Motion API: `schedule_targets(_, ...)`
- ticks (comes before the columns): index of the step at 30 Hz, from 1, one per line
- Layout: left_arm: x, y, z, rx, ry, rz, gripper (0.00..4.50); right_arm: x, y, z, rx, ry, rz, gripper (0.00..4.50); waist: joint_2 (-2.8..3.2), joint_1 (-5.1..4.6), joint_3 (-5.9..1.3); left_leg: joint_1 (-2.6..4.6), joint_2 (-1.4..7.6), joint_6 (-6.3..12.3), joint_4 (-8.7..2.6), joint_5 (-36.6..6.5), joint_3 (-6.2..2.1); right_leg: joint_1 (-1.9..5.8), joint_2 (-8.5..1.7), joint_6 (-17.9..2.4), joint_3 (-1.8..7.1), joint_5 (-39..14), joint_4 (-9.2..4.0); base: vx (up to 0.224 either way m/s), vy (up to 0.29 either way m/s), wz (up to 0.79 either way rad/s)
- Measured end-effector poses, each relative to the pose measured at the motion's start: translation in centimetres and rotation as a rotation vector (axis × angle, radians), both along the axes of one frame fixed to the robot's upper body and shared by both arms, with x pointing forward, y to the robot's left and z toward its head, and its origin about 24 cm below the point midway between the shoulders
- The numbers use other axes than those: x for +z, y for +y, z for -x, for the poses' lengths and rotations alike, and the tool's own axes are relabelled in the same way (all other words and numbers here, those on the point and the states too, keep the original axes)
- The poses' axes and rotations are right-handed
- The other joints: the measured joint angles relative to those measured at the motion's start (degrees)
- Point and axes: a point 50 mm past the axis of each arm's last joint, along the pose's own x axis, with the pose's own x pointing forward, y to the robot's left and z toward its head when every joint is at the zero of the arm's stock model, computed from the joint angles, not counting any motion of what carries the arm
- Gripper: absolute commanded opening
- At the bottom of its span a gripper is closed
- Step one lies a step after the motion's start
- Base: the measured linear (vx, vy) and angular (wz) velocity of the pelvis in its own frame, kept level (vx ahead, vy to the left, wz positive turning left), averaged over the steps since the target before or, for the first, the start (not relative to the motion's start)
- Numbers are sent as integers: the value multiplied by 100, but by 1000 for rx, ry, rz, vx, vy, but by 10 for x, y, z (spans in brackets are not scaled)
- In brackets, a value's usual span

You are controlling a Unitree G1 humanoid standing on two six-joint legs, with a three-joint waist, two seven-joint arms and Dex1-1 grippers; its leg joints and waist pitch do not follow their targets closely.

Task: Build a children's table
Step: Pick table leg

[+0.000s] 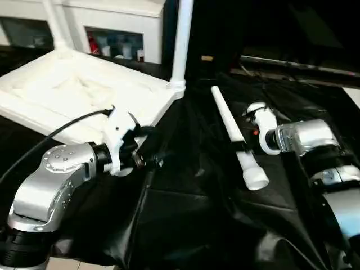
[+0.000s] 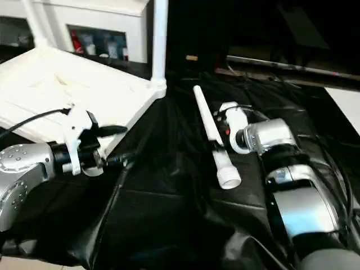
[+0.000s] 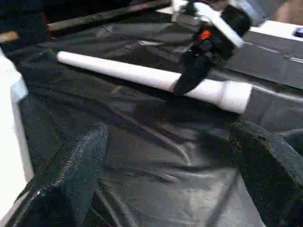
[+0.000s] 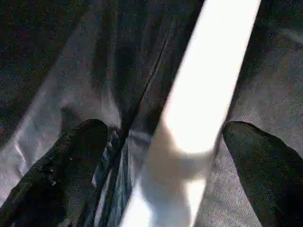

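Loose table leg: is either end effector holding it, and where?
Nothing is held. The right end effector straddles the loose leg with fingers open; the left end effector is open.

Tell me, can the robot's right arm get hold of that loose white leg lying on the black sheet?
Probably yes. The right gripper already sits open astride the loose leg, a finger on each side, with the leg between them on the black sheet.

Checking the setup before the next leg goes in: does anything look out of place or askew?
Nothing looks damaged. One loose leg lies flat on the rumpled black sheet, apart from the upturned table top, which already carries upright legs. The right gripper straddles the lying leg with its jaws open.
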Motion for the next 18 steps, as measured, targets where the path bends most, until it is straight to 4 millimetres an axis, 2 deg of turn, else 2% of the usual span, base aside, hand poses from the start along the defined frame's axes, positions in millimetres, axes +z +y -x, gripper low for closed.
schedule_targets(2,0,-1,0,-6,3,-3,450,-3,-2,2,-4,27,-1,386,-2,-3,-1,-11,0,15,0,5,4,-1,0,3,3,1,-15,0,0,0)
schedule_targets(7,-1,-1,1,-11,8,-13,450,-14,-6,7,-10,88,21,351,-9,-10,1,-14,-1,23,-1,1,11,-5,0,7,9,-1,-17,0,0,0)
schedule_targets(16,-3,-3,3,-39,29,-23,450,-17,-9,8,9,103,22,268,-10,-14,0,-4,1,15,0,5,11,3,0,11,10,4,-10,0,0,0)
schedule_targets(18,-4,-3,3,-41,30,-27,450,-17,-9,8,7,106,22,261,-15,-15,-3,-4,2,14,0,6,11,5,0,11,10,5,-9,0,0,0)
